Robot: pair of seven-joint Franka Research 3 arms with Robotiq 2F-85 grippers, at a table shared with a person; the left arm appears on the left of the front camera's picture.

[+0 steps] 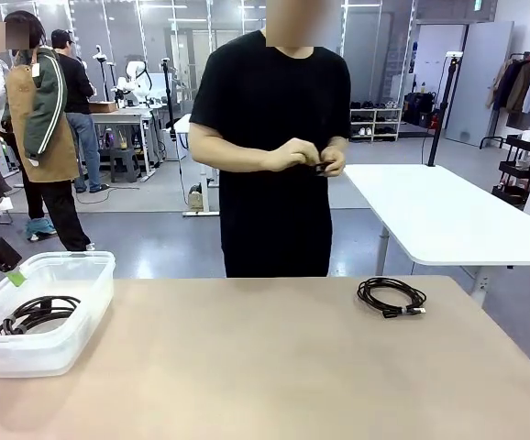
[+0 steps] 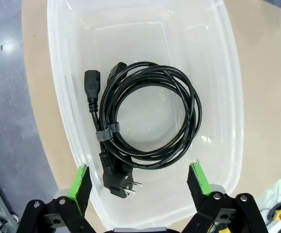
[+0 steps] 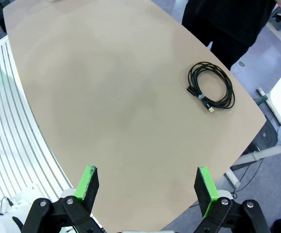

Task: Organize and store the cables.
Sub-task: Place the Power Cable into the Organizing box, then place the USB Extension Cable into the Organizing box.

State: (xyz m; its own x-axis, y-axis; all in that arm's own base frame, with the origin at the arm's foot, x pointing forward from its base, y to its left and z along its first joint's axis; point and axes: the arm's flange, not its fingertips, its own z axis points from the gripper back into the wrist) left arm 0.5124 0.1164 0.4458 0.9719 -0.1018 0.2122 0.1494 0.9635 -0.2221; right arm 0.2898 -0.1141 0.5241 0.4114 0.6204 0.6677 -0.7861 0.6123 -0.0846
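Fiddling with something small, the person (image 1: 274, 183) stands behind one loose cable (image 1: 391, 297) on the table (image 1: 247, 367). Left wrist: left gripper (image 2: 139, 180), jaws wide, over a stored cable (image 2: 145, 116) in the bin (image 2: 233, 97). Right wrist: right gripper (image 3: 148, 187), equally wide, likely must descend onto that loose coil next.

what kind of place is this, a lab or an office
Probably a lab or workshop hall rather than an office: a wide open floor with white worktables, glass partition walls behind, and a clear bin holding a coiled cable on the near table.
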